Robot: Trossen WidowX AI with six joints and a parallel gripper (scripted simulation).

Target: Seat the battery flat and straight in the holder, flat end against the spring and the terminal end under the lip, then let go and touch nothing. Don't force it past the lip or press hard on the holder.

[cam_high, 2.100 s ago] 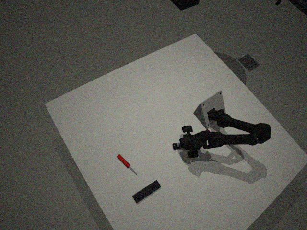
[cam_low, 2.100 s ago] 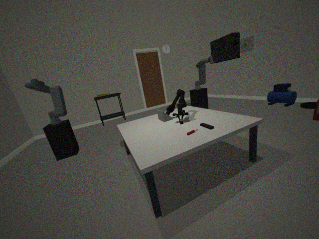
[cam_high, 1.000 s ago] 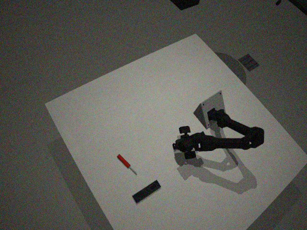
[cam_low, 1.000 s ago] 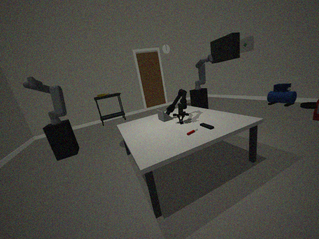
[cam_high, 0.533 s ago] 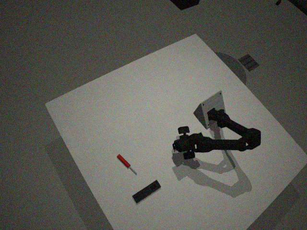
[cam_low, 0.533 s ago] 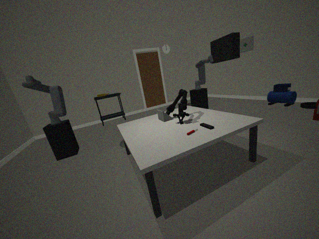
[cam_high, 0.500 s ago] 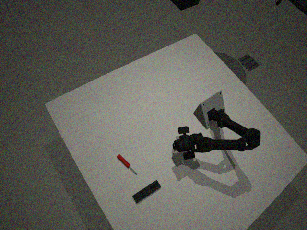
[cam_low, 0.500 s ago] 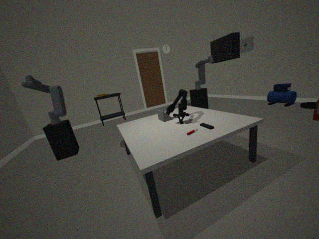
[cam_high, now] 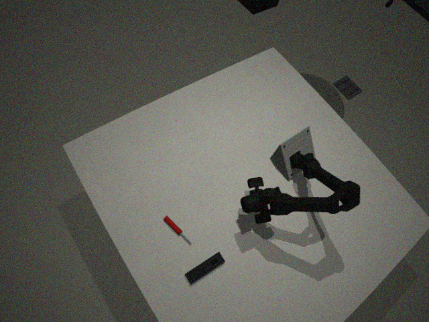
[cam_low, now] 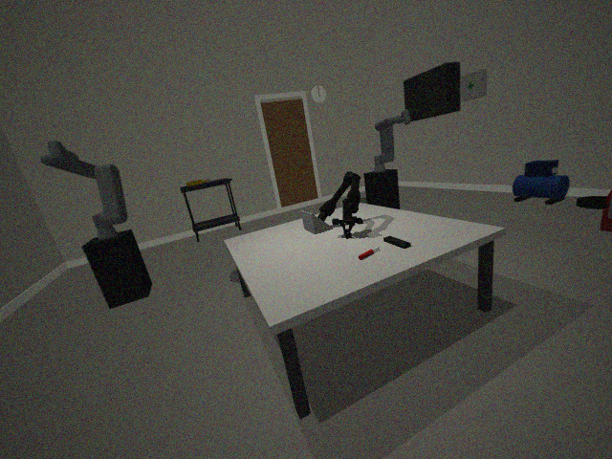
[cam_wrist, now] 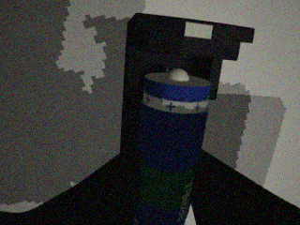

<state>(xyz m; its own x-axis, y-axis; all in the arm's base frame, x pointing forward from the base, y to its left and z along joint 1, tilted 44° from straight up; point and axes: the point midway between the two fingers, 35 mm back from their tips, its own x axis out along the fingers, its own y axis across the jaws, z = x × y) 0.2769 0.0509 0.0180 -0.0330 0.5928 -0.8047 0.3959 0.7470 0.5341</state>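
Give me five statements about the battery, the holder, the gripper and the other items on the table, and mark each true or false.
1. The gripper is shut on the battery. True.
2. The battery already lies flat in the holder. False: it is held in the fingers, above and in front of the holder.
3. The battery's terminal end points toward the holder. True.
4. The red-handled screwdriver lies inside the holder. False: it lies on the table, apart from the arm.
5. The flat black bar touches the screwdriver. False: a gap of table shows between them.
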